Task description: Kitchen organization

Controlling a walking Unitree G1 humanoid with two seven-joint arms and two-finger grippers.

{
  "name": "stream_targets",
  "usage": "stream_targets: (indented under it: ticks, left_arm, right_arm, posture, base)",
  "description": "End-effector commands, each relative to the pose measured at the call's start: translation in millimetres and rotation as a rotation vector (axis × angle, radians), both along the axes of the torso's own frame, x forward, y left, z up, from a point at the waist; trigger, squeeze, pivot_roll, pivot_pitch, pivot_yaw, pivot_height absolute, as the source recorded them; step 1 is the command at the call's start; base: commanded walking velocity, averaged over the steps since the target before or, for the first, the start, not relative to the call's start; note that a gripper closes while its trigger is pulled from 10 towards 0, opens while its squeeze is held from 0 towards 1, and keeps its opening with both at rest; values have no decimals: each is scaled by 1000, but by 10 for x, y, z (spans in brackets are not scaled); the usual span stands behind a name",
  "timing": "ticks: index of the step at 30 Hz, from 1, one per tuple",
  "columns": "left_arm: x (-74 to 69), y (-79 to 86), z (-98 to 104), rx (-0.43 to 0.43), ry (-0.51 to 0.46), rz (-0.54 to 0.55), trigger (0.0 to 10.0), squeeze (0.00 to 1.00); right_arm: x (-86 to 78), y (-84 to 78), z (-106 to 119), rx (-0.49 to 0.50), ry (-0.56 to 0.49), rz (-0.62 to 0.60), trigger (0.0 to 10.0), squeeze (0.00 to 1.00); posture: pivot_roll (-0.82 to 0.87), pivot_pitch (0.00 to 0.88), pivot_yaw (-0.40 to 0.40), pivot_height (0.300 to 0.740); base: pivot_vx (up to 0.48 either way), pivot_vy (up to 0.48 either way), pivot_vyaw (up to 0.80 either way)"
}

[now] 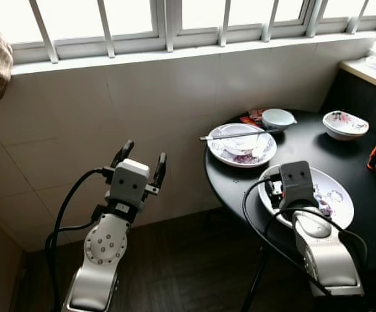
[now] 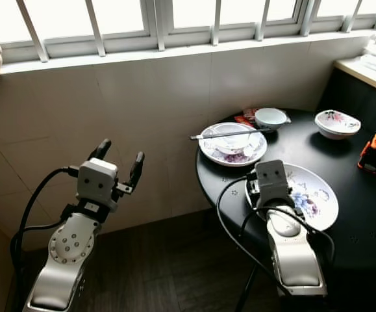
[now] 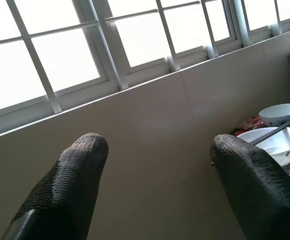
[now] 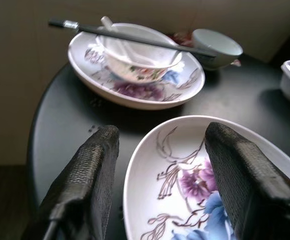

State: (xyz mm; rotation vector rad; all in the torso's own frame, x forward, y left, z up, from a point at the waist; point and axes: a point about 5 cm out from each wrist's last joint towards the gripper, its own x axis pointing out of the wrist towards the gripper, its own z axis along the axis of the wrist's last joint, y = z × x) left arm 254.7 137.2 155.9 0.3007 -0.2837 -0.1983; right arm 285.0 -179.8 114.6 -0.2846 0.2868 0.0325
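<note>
R gripper [image 4: 157, 175] fingers apart over flower plate [image 4: 195, 165] edge, L gripper [image 1: 139, 164] fingers apart nr wall [image 1: 110, 117].

An oval plate [image 4: 195, 170], white with purple and blue flowers, lies flat on the black table [image 4: 59, 115]; it sits below the open jaws of the right gripper [image 4: 157, 175]. Just beyond the jaws lies a round floral plate [image 4: 134, 92] with a bowl [image 4: 134, 62] in it; a spoon [image 4: 115, 42] rests inside, and chopsticks [image 4: 129, 36] lie across the bowl's rim. Further off stand two small bowls [image 1: 277, 118] [image 1: 345, 124]
</note>
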Motion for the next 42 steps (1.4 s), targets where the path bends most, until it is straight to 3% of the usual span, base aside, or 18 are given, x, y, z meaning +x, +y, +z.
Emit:
stream_targets:
  ticks: [1, 4, 10, 17, 23, 28, 30, 35, 36, 37, 38, 41, 42]
  left_arm:
    - [2, 21, -8, 12, 10, 9, 10000, 0]
    - [4, 25, -16, 13, 14, 12, 10000, 0]
    - [8, 15, -26, 14, 17, 12, 10000, 0]
    - [8, 15, -31, 14, 17, 19, 10000, 0]
    - [3, 17, -34, 14, 17, 21, 10000, 0]
    - [-1, 13, -39, 14, 19, 19, 10000, 0]
    - [8, 18, -39, 17, 18, 24, 10000, 0]
    - [6, 14, -38, 16, 20, 23, 10000, 0]
    - [4, 13, -40, 16, 21, 23, 10000, 0]
    - [4, 13, -40, 16, 21, 23, 10000, 0]
    - [5, 13, -38, 17, 21, 24, 10000, 0]
    - [9, 13, -36, 17, 21, 25, 10000, 0]
    - [10, 14, -36, 17, 22, 26, 10000, 0]
  right_arm:
    - [-23, -31, -131, -20, 81, -1, 10000, 0]
    - [-54, -37, -258, -26, 160, 52, 10000, 0]
    - [-47, -77, -342, -81, 219, 109, 10000, 0]
    - [-14, -187, -339, -128, 232, 53, 10000, 0]
    - [17, -162, -257, -147, 184, 45, 10000, 0]
    - [0, -130, -310, -90, 222, 24, 10000, 0]
    - [-49, -95, -404, 14, 289, -18, 10000, 0]
    - [-84, -69, -444, 51, 327, -40, 9373, 0]
    - [-86, -77, -448, 57, 330, -50, 6627, 0]
    - [-86, -77, -448, 57, 330, -50, 6627, 0]
    - [-81, -114, -446, 44, 330, -73, 4196, 0]
    - [-64, -190, -427, 8, 316, -115, 2118, 0]
    - [-57, -217, -411, -19, 303, -124, 0, 0]
  posture:
    - [28, 0, -28, 740]
    - [28, 0, -28, 740]
    - [31, 0, -36, 740]
    - [32, 0, -41, 740]
    - [33, 0, -41, 740]
    - [35, 0, -43, 740]
    - [35, 0, -43, 740]
    - [35, 0, -45, 740]
    - [34, 0, -45, 740]
    - [34, 0, -45, 740]
    - [34, 0, -44, 740]
    - [34, 0, -45, 740]
    - [34, 0, -45, 740]
  base:
    - [0, 0, 0]
    - [0, 0, 0]
    - [0, 0, 0]
    - [0, 0, 0]
    - [0, 0, 0]
    - [0, 0, 0]
    - [0, 0, 0]
    - [0, 0, 0]
    - [0, 0, 0]
    - [0, 0, 0]
    - [0, 0, 0]
    - [0, 0, 0]
    - [0, 0, 0]
